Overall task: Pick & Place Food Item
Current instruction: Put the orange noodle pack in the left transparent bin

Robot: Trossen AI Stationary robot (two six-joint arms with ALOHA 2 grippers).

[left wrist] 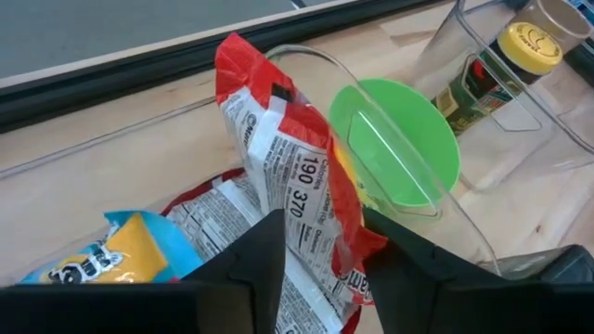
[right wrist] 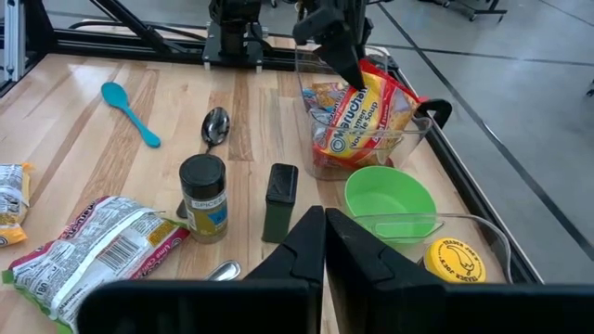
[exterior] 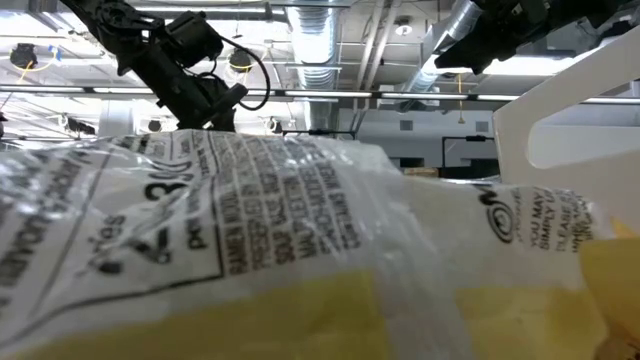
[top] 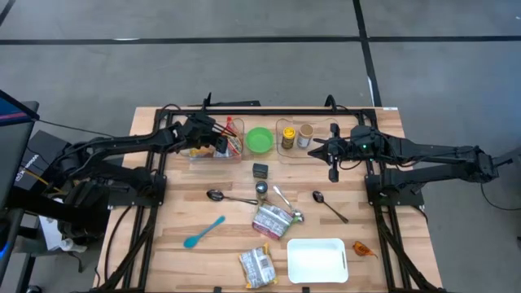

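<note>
High view: left gripper [top: 218, 143] sits over the clear bin [top: 213, 156] in the upper left-centre of the table [top: 163, 244]. Left wrist view shows its two fingers [left wrist: 264, 250] on either side of a red-and-white noodle packet [left wrist: 288, 186], which stands upright inside the bin; the fingers are partly apart with the packet between them, and I cannot tell whether they actually pinch it. A blue-and-yellow packet [left wrist: 102, 250] lies beside it in the same bin.

Green bowl [top: 260, 139] just right of the bin, upper centre. A second clear container [top: 281, 150] to the right of the bowl holds a yellow-lidded jar [top: 288, 135] and a tan cup [top: 306, 134].

Right gripper [top: 333, 174] hovers at upper right-centre, near that container, fingers closed on nothing; the right wrist view shows them pressed together.

Middle of frame: small dark box [top: 260, 170], a dark-lidded jar [top: 261, 190], three metal spoons [top: 218, 195], and a white-and-red packet [top: 272, 220]. Lower left: blue spoon [top: 203, 232]. Bottom centre: a yellow packet [top: 258, 266]. Lower right: white tray [top: 317, 260], with a small orange item [top: 364, 249] just to its right.

Low view: lower part filled by the yellow packet's clear wrapper.
</note>
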